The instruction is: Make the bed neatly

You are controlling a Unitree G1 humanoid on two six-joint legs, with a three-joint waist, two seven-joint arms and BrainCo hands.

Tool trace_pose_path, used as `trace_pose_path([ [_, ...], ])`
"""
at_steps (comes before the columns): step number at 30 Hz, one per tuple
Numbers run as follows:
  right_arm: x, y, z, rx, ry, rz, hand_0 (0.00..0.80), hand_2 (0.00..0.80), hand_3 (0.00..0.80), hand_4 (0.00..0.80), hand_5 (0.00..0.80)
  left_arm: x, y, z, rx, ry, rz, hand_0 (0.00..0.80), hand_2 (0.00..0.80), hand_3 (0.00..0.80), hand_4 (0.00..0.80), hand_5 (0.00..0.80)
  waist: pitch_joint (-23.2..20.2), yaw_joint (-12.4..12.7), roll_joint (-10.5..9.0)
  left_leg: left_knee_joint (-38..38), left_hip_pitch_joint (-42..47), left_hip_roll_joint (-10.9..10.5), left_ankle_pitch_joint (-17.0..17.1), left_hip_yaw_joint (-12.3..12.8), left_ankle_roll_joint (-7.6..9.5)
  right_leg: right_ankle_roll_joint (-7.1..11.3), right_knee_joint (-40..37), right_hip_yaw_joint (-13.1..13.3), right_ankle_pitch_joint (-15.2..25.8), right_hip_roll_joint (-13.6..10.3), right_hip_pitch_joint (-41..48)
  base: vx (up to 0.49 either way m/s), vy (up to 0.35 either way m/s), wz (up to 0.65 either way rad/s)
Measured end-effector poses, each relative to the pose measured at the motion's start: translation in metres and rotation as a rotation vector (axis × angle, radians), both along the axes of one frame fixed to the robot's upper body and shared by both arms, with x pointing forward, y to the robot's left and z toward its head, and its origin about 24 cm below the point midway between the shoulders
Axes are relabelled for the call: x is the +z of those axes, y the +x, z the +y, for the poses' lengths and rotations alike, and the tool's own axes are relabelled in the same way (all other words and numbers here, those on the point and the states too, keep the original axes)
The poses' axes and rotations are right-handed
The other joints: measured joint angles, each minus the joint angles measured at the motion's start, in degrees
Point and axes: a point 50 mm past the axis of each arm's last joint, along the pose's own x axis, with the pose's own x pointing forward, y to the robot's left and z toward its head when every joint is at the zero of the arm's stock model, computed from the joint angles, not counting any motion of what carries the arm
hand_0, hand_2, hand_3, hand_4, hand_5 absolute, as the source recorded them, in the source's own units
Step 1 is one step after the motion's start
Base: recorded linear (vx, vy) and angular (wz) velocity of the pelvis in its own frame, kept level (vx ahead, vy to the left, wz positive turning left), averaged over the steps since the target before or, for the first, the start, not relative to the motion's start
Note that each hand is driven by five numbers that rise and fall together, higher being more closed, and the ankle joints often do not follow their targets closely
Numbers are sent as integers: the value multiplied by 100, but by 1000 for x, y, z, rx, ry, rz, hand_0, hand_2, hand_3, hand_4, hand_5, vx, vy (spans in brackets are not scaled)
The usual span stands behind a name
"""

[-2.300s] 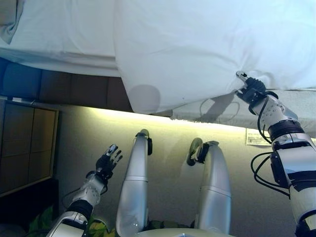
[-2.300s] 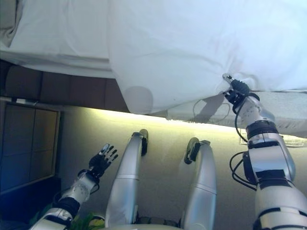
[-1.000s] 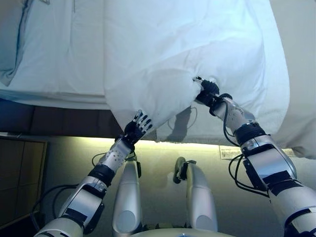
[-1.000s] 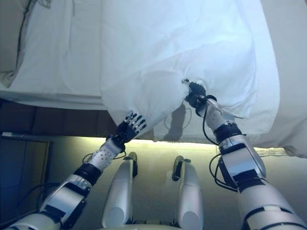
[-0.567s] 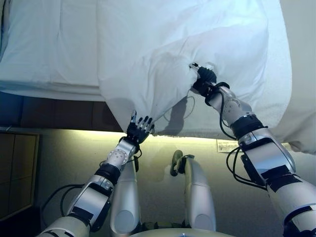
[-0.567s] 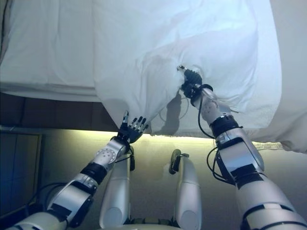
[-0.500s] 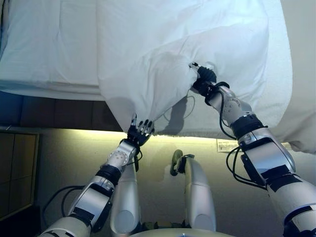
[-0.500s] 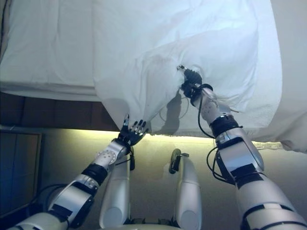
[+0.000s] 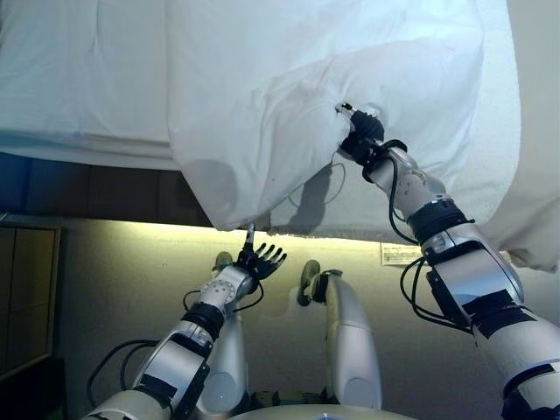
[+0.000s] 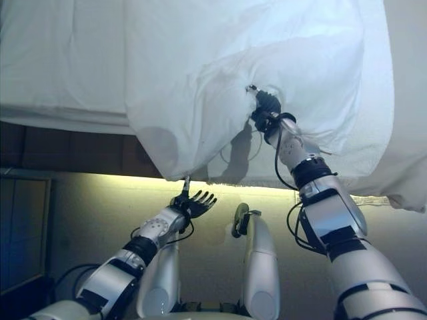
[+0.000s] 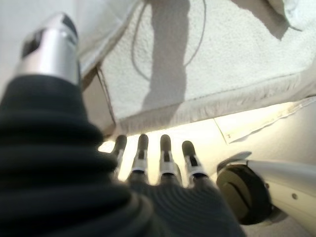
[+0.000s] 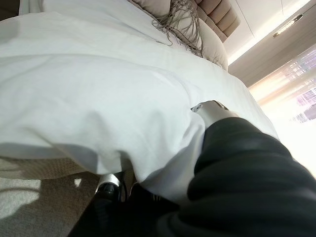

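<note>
1. One white cloth duvet [image 9: 289, 96] lies bunched on the bed, its lower corner hanging off the edge, above and just beyond the left hand [image 9: 260, 260].
2. The right hand [image 9: 361, 136] is up on the bed with its fingers curled round a fold of the duvet; in the right wrist view the cloth drapes over the hand [image 12: 148, 190] and hides most of its fingers.
3. The left hand hangs below the duvet's hanging corner, apart from it, fingers straight and spread, holding nothing; the left wrist view shows its fingers [image 11: 165, 158] in a row with the pale textured mattress side [image 11: 222, 54] beyond them.
4. One white flat sheet [image 9: 79, 79] covers the bed beyond the left hand.
5. One small white label [image 9: 401, 254] lies on the floor beside the bed, below the right forearm; its print is too small to read.
6. No container shows.
</note>
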Motion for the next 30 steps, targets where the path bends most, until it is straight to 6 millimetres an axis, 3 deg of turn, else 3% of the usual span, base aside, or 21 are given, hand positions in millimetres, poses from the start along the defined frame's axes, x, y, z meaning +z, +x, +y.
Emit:
trace_pose_path([
  [5,-1,-1,7,25,14,9,800,800,800,800,800,8,5,-2,8,-42,-96,0,0,0,0,0,35,-22,-69,-7,19,53,0,5,0,-26,-40,3,29,69,15,5,-17,-4],
  [16,-7,-6,34,76,42,32,800,800,800,800,800,67,34,-21,100,-239,-392,0,0,0,0,0,74,-170,-150,-121,220,94,1,52,1,-42,-152,51,72,139,164,5,-2,-4],
  [21,-8,-13,53,128,66,26,800,800,800,800,800,75,39,-19,148,-245,-439,0,0,0,0,0,81,-305,-169,-149,306,126,-4,100,-7,-47,-191,73,79,171,229,-2,10,-2],
  [25,-17,-17,56,146,71,47,800,800,800,800,800,86,45,-21,202,-279,-478,0,0,0,0,0,77,-327,-182,-199,417,139,-6,150,-9,-34,-236,106,86,179,313,-3,12,-4],
  [30,-12,-20,61,163,75,33,800,800,800,800,800,97,50,-14,280,-300,-518,0,0,0,0,0,75,-428,-195,-199,411,147,-17,154,-30,-28,-245,109,87,178,307,0,0,0],
])
